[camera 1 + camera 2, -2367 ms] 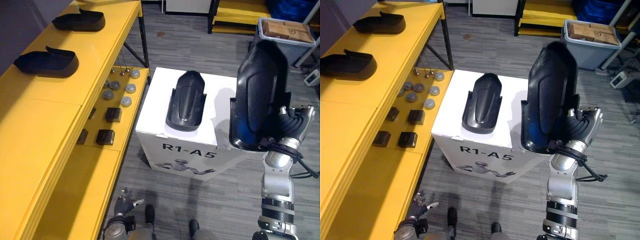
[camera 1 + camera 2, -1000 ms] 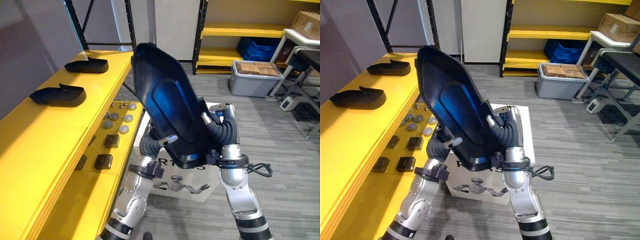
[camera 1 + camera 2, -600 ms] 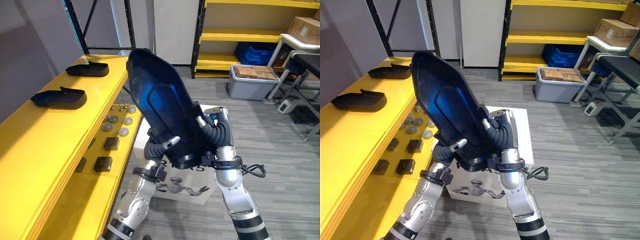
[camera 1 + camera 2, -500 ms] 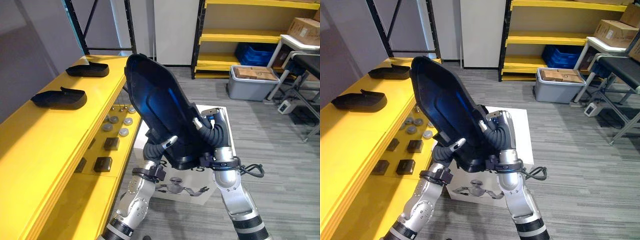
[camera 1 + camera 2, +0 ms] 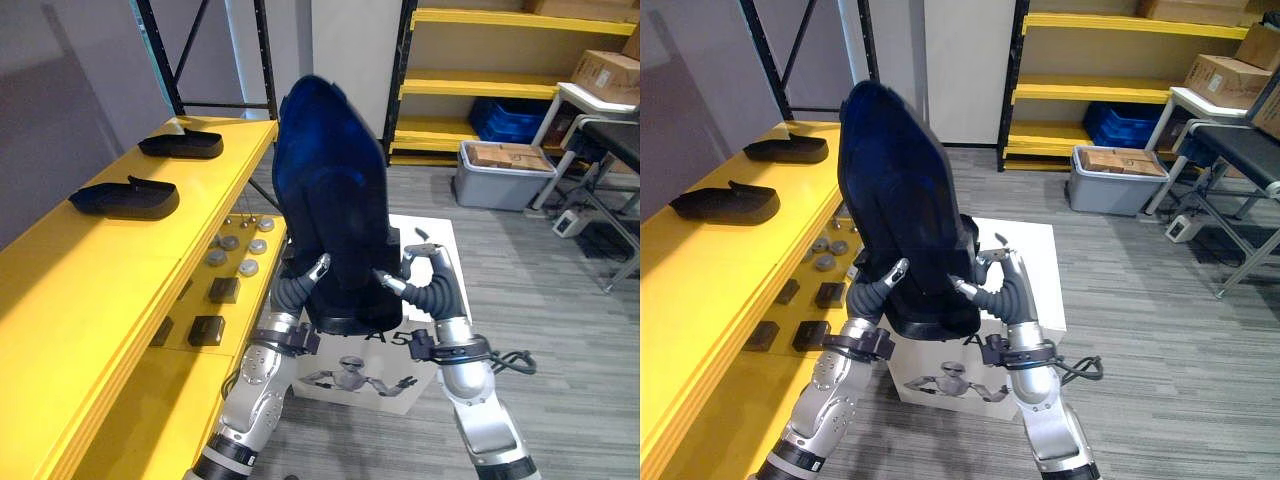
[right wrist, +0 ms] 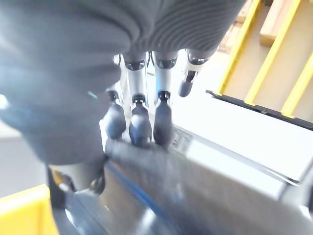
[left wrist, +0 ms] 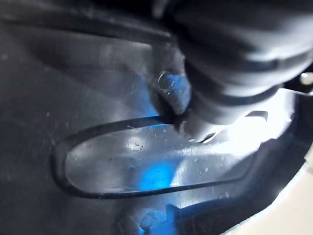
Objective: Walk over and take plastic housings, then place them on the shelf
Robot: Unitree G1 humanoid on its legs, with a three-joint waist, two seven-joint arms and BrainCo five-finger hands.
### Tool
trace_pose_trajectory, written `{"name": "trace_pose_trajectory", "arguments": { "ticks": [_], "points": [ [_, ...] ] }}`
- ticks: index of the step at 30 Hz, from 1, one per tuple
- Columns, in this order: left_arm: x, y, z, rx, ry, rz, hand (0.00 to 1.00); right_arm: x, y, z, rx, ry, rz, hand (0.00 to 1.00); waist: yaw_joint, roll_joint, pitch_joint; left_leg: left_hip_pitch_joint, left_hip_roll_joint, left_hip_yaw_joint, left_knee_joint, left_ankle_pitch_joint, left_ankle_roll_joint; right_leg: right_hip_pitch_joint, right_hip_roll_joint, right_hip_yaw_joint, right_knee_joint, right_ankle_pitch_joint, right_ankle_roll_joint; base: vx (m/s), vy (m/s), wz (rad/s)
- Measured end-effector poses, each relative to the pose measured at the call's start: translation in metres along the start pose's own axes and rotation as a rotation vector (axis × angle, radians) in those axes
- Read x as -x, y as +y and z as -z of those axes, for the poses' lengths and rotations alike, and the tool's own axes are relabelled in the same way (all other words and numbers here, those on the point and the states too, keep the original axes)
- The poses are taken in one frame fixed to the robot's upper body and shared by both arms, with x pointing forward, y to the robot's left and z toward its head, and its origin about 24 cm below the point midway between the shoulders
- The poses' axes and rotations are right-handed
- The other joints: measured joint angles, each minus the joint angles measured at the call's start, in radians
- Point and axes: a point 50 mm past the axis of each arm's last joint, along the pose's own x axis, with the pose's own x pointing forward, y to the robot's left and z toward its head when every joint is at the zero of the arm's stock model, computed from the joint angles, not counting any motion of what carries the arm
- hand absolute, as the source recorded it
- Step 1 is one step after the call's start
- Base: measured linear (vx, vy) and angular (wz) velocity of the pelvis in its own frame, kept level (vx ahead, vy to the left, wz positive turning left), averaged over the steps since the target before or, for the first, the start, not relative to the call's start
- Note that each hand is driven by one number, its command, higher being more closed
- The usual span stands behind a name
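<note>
A large dark plastic housing (image 5: 335, 200) stands upright in front of me, above the white box (image 5: 427, 228). My left hand (image 5: 298, 290) holds its lower left edge, thumb laid over the front and fingers behind it. The left wrist view looks from very close into the housing's glossy inner face (image 7: 122, 161). My right hand (image 5: 432, 285) is at the lower right edge with straight, spread fingers; in the right wrist view the fingertips (image 6: 139, 122) rest against the housing's rim (image 6: 171, 196). Two more dark housings (image 5: 128, 198) (image 5: 182, 146) lie on the yellow shelf (image 5: 90, 290) at the left.
Grey discs (image 5: 240, 245) and black blocks (image 5: 222, 290) lie on the lower yellow shelf level beside the box. A grey bin (image 5: 500, 172) of cardboard stands at the back right under a yellow rack (image 5: 480, 75). A table leg and chair stand at the far right.
The housing has swung from leaning left to upright. My right hand's fingers have straightened off it, and my left hand has closed on its lower edge. The view has shifted a little.
</note>
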Motion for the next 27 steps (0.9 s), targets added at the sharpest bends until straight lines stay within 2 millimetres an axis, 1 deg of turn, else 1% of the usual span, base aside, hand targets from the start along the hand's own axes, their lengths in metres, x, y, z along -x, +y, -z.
{"name": "trace_pose_trajectory", "arguments": {
  "ticks": [1, 2, 3, 4, 6, 7, 8, 9, 10, 11, 12, 14, 15, 16, 17, 18, 20, 21, 23, 24, 26, 27],
  "points": [
    [0.000, 0.002, -0.002, -0.004, -0.012, -0.015, 1.00, -0.002, -0.017, -0.004, -0.014, -0.029, 0.069, 0.00, -0.001, 0.000, 0.000, 0.000, 0.000, 0.001, 0.000, -0.001, -0.001, 0.000, 0.000, 0.000, 0.000, 0.000, 0.000, 0.00, 0.000, 0.00],
    [0.001, 0.009, -0.003, -0.021, -0.020, -0.043, 1.00, -0.001, -0.045, -0.005, -0.003, -0.035, 0.188, 0.00, -0.001, -0.001, 0.000, 0.000, 0.000, 0.001, 0.000, -0.001, -0.001, 0.000, 0.001, 0.001, -0.001, -0.001, 0.001, 0.00, 0.000, 0.00],
    [0.003, 0.015, -0.005, -0.029, -0.024, -0.067, 1.00, 0.000, -0.061, -0.004, 0.010, -0.033, 0.250, 0.00, -0.002, -0.001, 0.000, 0.000, 0.000, 0.002, 0.000, -0.002, -0.001, 0.000, 0.001, 0.001, -0.001, -0.001, 0.001, 0.00, 0.000, -0.03],
    [0.009, 0.027, -0.007, -0.054, -0.032, -0.122, 1.00, 0.006, -0.089, -0.003, 0.023, -0.026, 0.369, 0.00, -0.004, 0.000, 0.000, 0.000, 0.001, 0.006, 0.000, -0.003, -0.003, -0.001, 0.001, 0.002, -0.003, -0.001, 0.001, 0.00, 0.000, -0.07],
    [0.018, 0.045, -0.011, -0.081, -0.035, -0.200, 1.00, 0.021, -0.122, -0.003, 0.052, -0.015, 0.513, 0.00, -0.007, 0.000, 0.000, 0.000, 0.003, 0.012, 0.000, -0.005, -0.004, -0.003, 0.003, 0.007, -0.005, 0.000, 0.000, 0.00, 0.000, -0.10],
    [0.024, 0.055, -0.013, -0.095, -0.040, -0.252, 1.00, 0.033, -0.137, -0.001, 0.063, 0.000, 0.577, 0.00, -0.009, 0.000, 0.000, 0.000, 0.005, 0.017, 0.000, -0.004, -0.003, -0.006, 0.004, 0.015, -0.006, 0.000, 0.000, 0.01, -0.002, -0.13],
    [0.027, 0.059, -0.014, -0.103, -0.040, -0.271, 1.00, 0.038, -0.143, 0.001, 0.068, 0.014, 0.603, 0.00, -0.011, 0.000, -0.001, 0.000, 0.006, 0.020, 0.000, -0.004, -0.003, -0.008, 0.005, 0.019, -0.006, 0.000, 0.000, 0.03, -0.008, -0.14],
    [0.034, 0.064, -0.016, -0.122, -0.037, -0.298, 1.00, 0.055, -0.155, 0.012, 0.081, 0.086, 0.664, 0.00, -0.017, 0.000, -0.001, -0.001, 0.006, 0.023, 0.000, -0.005, -0.003, -0.009, 0.006, 0.023, -0.010, 0.000, 0.000, 0.04, -0.010, -0.08],
    [0.036, 0.065, -0.016, -0.128, -0.035, -0.303, 1.00, 0.062, -0.159, 0.018, 0.085, 0.124, 0.687, 0.00, -0.019, 0.000, -0.001, -0.002, 0.006, 0.024, 0.000, -0.005, -0.003, -0.009, 0.006, 0.023, -0.011, 0.000, 0.000, 0.05, -0.011, -0.05],
    [0.040, 0.066, -0.016, -0.137, -0.031, -0.312, 1.00, 0.077, -0.163, 0.032, 0.077, 0.208, 0.728, 0.00, -0.026, 0.000, -0.001, -0.004, 0.006, 0.025, 0.000, -0.006, -0.004, -0.010, 0.006, 0.024, -0.015, 0.000, -0.001, 0.00, 0.000, 0.00],
    [0.043, 0.066, -0.016, -0.143, -0.029, -0.315, 1.00, 0.085, -0.164, 0.039, 0.069, 0.253, 0.743, 0.00, -0.028, 0.000, -0.002, -0.004, 0.007, 0.027, 0.000, -0.006, -0.004, -0.011, 0.007, 0.025, -0.015, 0.000, -0.001, 0.03, -0.009, -0.07],
    [0.051, 0.065, -0.015, -0.146, -0.014, -0.318, 1.00, 0.122, -0.160, 0.068, 0.029, 0.461, 0.790, 0.00, -0.028, 0.001, -0.003, -0.004, 0.013, 0.040, 0.000, -0.010, -0.006, -0.015, 0.010, 0.033, -0.014, 0.000, -0.001, 0.03, -0.014, -0.12],
    [0.053, 0.065, -0.015, -0.145, -0.012, -0.321, 1.00, 0.132, -0.158, 0.074, 0.018, 0.516, 0.800, 0.00, -0.028, 0.001, -0.004, -0.004, 0.014, 0.042, 0.000, -0.010, -0.006, -0.016, 0.012, 0.036, -0.013, 0.001, -0.002, 0.03, -0.021, -0.14],
    [0.059, 0.065, -0.015, -0.142, -0.006, -0.334, 1.00, 0.161, -0.150, 0.090, -0.017, 0.663, 0.828, 0.00, -0.026, 0.003, -0.005, -0.003, 0.017, 0.048, 0.000, -0.012, -0.007, -0.016, 0.015, 0.044, -0.013, 0.001, -0.003, 0.02, -0.018, -0.11],
    [0.061, 0.065, -0.015, -0.139, -0.002, -0.343, 1.00, 0.176, -0.145, 0.097, -0.036, 0.743, 0.838, 0.00, -0.026, 0.005, -0.006, -0.001, 0.019, 0.050, 0.000, -0.013, -0.008, -0.016, 0.017, 0.046, -0.012, 0.001, -0.003, 0.01, -0.019, -0.10],
    [0.063, 0.066, -0.015, -0.136, -0.001, -0.350, 1.00, 0.187, -0.140, 0.102, -0.057, 0.795, 0.844, 0.00, -0.026, 0.006, -0.006, 0.000, 0.021, 0.052, 0.000, -0.015, -0.009, -0.016, 0.018, 0.047, -0.011, 0.001, -0.003, 0.00, -0.014, -0.09],
    [0.067, 0.064, -0.014, -0.116, -0.003, -0.371, 1.00, 0.223, -0.120, 0.115, -0.129, 0.980, 0.851, 0.00, -0.026, 0.009, -0.009, 0.008, 0.026, 0.059, 0.000, -0.022, -0.011, -0.016, 0.020, 0.050, -0.002, -0.002, -0.006, -0.01, -0.019, -0.09],
    [0.068, 0.064, -0.014, -0.113, -0.002, -0.373, 1.00, 0.232, -0.113, 0.118, -0.152, 1.022, 0.852, 0.00, -0.025, 0.010, -0.010, 0.011, 0.029, 0.062, 0.000, -0.024, -0.010, -0.015, 0.020, 0.051, -0.001, -0.003, -0.007, -0.03, -0.020, -0.10],
    [0.071, 0.063, -0.011, -0.103, 0.009, -0.383, 1.00, 0.262, -0.084, 0.127, -0.236, 1.191, 0.805, 0.00, -0.024, 0.012, -0.014, 0.022, 0.033, 0.070, 0.000, -0.033, -0.018, -0.008, 0.022, 0.056, 0.001, -0.005, -0.005, -0.03, -0.013, -0.08],
    [0.071, 0.062, -0.011, -0.099, 0.009, -0.383, 1.00, 0.270, -0.076, 0.128, -0.258, 1.235, 0.790, 0.00, -0.023, 0.013, -0.016, 0.022, 0.033, 0.070, 0.000, -0.033, -0.018, -0.008, 0.022, 0.055, 0.001, -0.006, -0.002, -0.03, -0.006, -0.01],
    [0.070, 0.060, -0.010, -0.083, 0.007, -0.378, 1.00, 0.301, -0.046, 0.131, -0.357, 1.405, 0.739, 0.00, -0.012, 0.016, -0.019, 0.022, 0.034, 0.070, 0.000, -0.036, -0.015, -0.006, 0.023, 0.055, 0.003, -0.007, -0.001, 0.00, 0.000, 0.00],
    [0.070, 0.059, -0.009, -0.081, 0.007, -0.377, 1.00, 0.307, -0.040, 0.131, -0.377, 1.443, 0.727, 0.00, -0.008, 0.016, -0.019, 0.022, 0.034, 0.070, 0.000, -0.036, -0.015, -0.003, 0.023, 0.055, 0.004, -0.007, -0.001, 0.00, 0.000, 0.00]
  ]
}}
